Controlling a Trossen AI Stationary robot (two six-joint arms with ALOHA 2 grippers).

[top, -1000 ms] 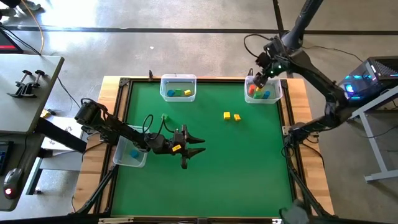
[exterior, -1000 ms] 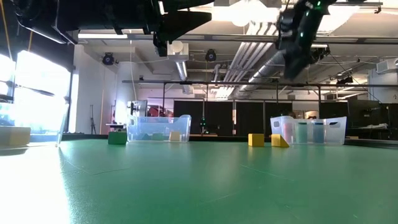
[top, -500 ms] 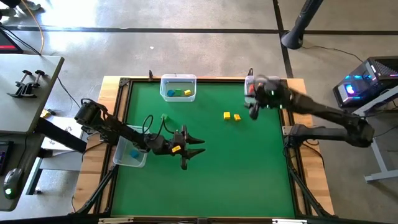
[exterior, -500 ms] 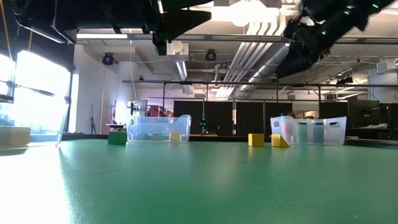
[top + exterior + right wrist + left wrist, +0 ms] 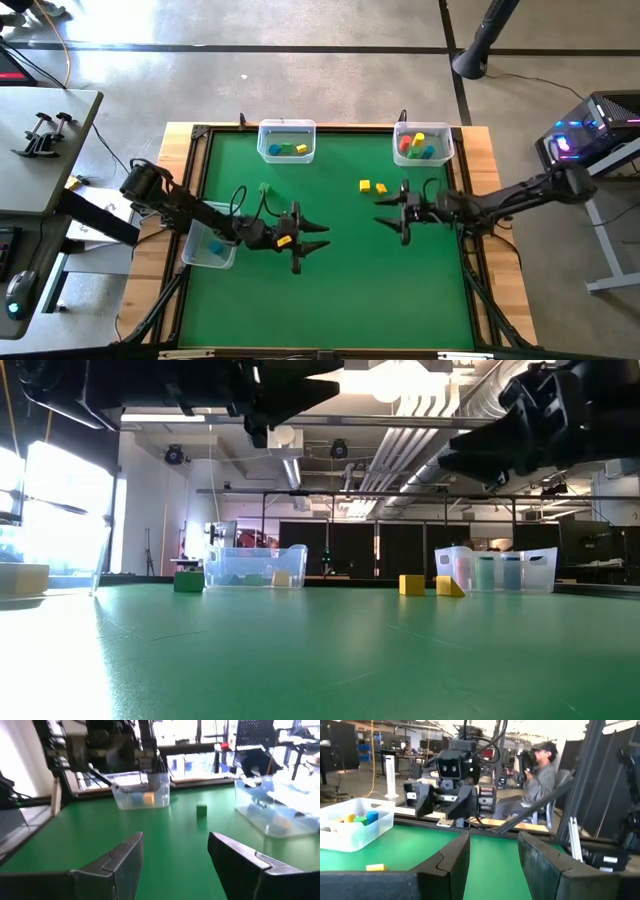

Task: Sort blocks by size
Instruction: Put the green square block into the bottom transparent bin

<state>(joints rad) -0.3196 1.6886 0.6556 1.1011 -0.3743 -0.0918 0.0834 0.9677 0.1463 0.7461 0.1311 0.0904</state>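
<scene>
High view shows the right tool (image 5: 388, 219) now well above the table (image 5: 340, 290), away from the far-right bin (image 5: 447, 148). Its fingers are spread, holding nothing. Left tool (image 5: 318, 236) is unmoved, spread and empty.

Green table (image 5: 340, 290), three clear bins (image 5: 286, 141), two yellow blocks (image 5: 372, 187), one green block (image 5: 264, 187)

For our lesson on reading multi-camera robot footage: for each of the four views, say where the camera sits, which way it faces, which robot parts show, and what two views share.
High view: overhead, facing straight down on the green table; both arms, left gripper, right gripper.
Low view: tabletop height, facing across into the room; arms overhead.
Left wrist view: on the left arm, facing the right arm; own open jaws.
Right wrist view: on the right arm, facing the left arm; own open jaws.
Shared: high and low views both show the two yellow blocks.
</scene>
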